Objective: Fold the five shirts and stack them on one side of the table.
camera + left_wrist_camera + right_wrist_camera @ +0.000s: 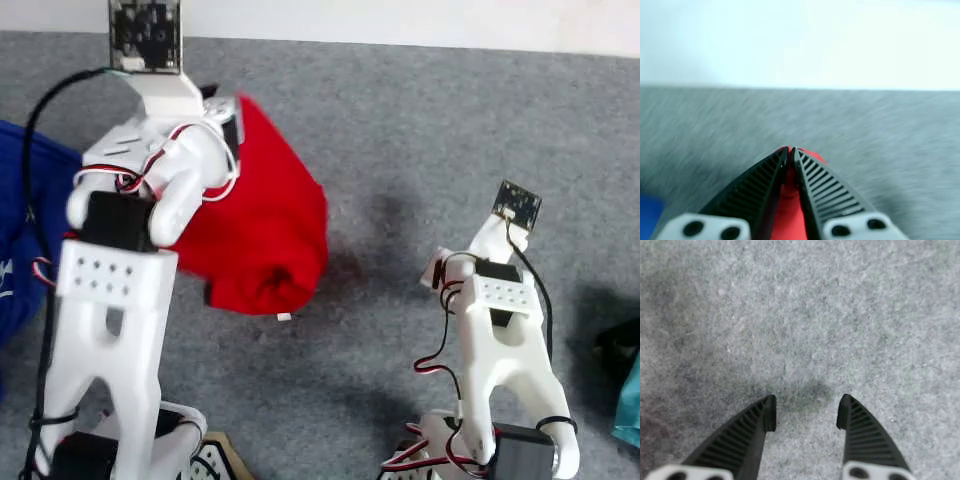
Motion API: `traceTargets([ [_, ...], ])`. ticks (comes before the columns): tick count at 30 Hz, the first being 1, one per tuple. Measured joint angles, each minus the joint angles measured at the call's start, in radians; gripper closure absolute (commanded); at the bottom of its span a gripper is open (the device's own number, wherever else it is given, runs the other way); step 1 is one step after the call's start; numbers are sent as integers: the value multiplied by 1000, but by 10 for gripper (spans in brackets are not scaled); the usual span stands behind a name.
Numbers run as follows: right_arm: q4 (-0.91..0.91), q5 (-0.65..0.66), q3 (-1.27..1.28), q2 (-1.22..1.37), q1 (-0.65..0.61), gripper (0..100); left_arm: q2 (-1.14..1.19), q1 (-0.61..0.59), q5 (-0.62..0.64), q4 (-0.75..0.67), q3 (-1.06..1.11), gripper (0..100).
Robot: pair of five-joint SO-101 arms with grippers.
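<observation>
A red shirt (265, 230) hangs bunched above the grey table (420, 130), its lower part rolled and resting left of centre. My left gripper (230, 115) is shut on its top corner, high over the table's back left. In the left wrist view the left gripper (790, 152) pinches red cloth (788, 205) between closed fingers. The right arm (500, 310) stands low at the front right. My right gripper (806, 412) is open just above bare grey felt, with nothing between its fingers.
A blue shirt (20, 220) lies at the table's left edge, also visible as a blue corner (647, 210). Teal cloth (628, 400) and a dark item (615, 345) sit at the right edge. A white wall runs behind the table.
</observation>
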Motion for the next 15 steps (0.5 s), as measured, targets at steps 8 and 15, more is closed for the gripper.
traceTargets([
  [8, 0, 0, 0, 0, 0, 796, 0, -230, -34, -316, 453, 733],
  [15, 0, 0, 0, 0, 0, 796, 0, -236, -78, -373, 535, 628],
])
